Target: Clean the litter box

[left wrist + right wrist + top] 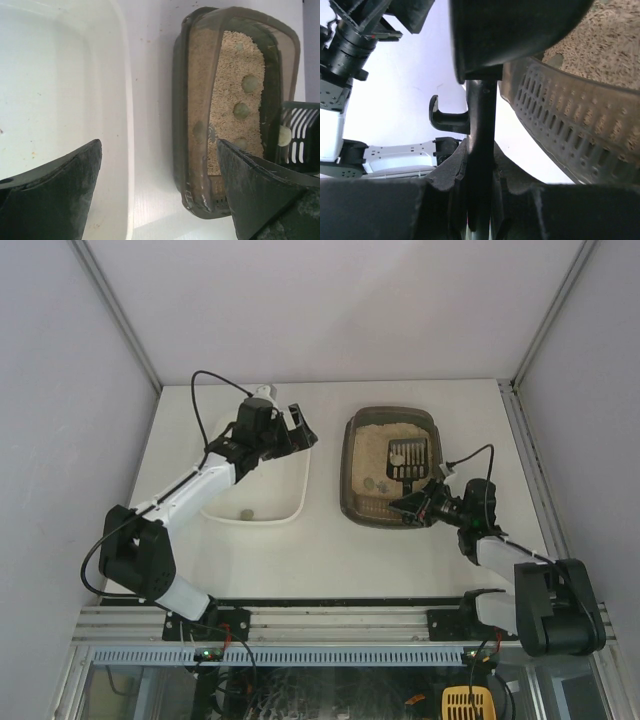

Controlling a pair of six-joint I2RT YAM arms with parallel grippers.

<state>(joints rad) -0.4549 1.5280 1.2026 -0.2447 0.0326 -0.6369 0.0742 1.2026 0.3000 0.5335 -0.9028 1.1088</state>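
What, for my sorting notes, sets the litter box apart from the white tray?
The litter box is dark brown-grey; the white tray is plain white. The litter box holds beige litter with several clumps; the white tray is nearly bare, with one small lump. A scoop sits over the litter box, none over the white tray. Both are rounded-rectangular, raised-rimmed and similar in size.

One desk [320, 550]. Two arms: left arm [190, 488], right arm [500, 552]. Two end effectors, one per arm: left end effector [303, 428], right end effector [418, 505]. One litter box [346, 455]. One white tray [300, 488]. One scoop [415, 462], slotted. Five clumps countable for sure: one tray clump [246, 513], one scoop clump [397, 458], three litter clumps [250, 82], [241, 110], [240, 143] showing round in the left wrist view; perhaps more there, half buried, too faint to count.
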